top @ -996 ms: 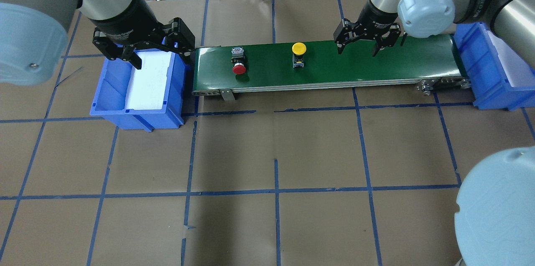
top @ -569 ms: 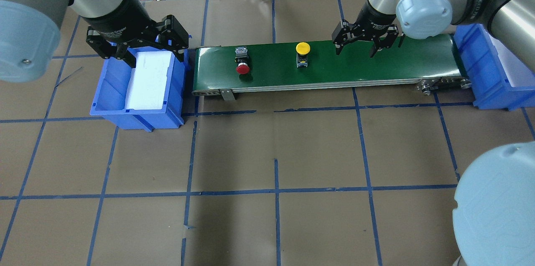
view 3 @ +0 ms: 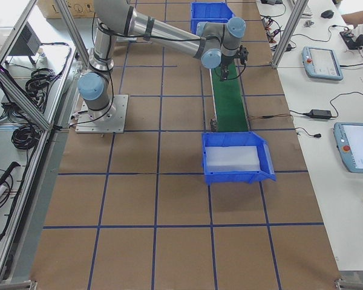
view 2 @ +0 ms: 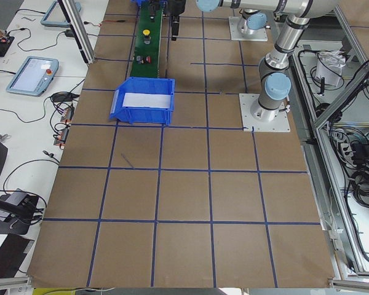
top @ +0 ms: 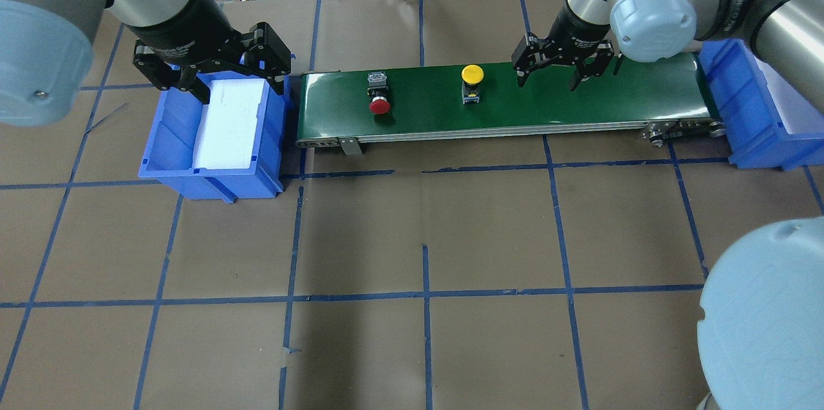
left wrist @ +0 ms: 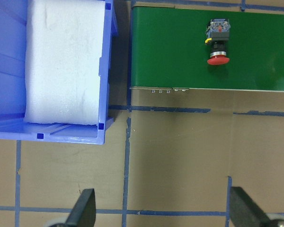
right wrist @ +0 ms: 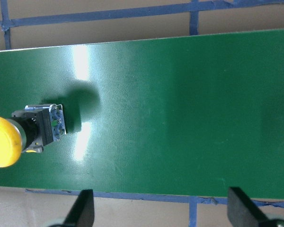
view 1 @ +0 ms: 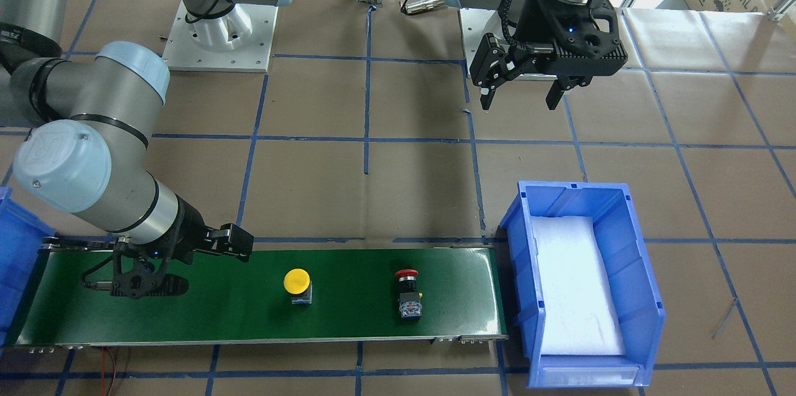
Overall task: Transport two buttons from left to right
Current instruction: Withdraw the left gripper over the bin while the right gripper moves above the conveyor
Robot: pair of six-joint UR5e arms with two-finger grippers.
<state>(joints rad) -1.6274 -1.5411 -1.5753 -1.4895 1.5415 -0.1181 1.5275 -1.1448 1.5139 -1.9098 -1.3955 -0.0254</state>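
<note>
Currently, front view: yellow button (view 1: 296,283) and red button (view 1: 407,289) are both seen on the green belt (view 1: 249,315), yellow nearer the right gripper (view 1: 149,287), red beyond it. Left gripper (view 1: 517,101) is spread, nothing gripped.

Overhead: right gripper is spread and empty over the belt, yellow button near it on the left bin (top: 168,133) side.

Right wrist: yellow button is caught at frame edge, outside the gap between the fingers (right wrist: 83,210).

Step judged: belt pickup of yellow. Next, the gripper must be centred on the button body, lowered, closed, then taken to the right bin (top: 724,82).
</note>
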